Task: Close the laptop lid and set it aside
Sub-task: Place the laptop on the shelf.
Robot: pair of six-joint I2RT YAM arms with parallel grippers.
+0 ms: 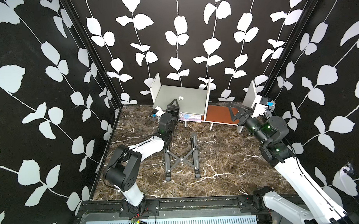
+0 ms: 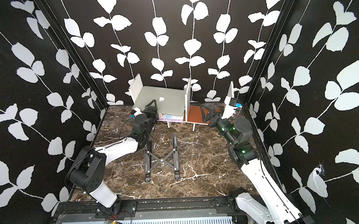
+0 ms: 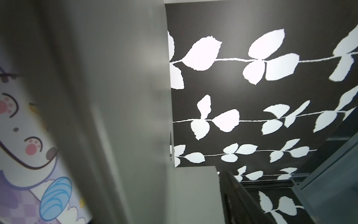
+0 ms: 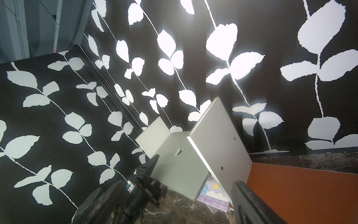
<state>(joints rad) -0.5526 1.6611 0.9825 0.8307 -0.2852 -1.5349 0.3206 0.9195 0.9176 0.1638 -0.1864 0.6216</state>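
The laptop (image 1: pixel 192 103) (image 2: pixel 170 105) lies flat in the left bay of a low white shelf, on top of a cartoon notebook (image 1: pixel 188 117). The laptop lid (image 4: pixel 180 170) is down, its pale outside and small logo facing up. My left gripper (image 1: pixel 174 106) (image 2: pixel 153 106) is at the laptop's front left corner, open, with one finger (image 3: pixel 242 199) held a little above the lid (image 3: pixel 126 97); the other finger is hidden. My right gripper (image 1: pixel 236 112) (image 2: pixel 210 112) hangs open over the shelf's brown right bay, holding nothing.
The shelf has a brown base (image 1: pixel 220 114) and upright white dividers (image 1: pixel 208 94) on either side of the laptop. A black X-frame folding stand (image 1: pixel 181 158) lies flat mid-table. Leaf-patterned walls close in the back and both sides.
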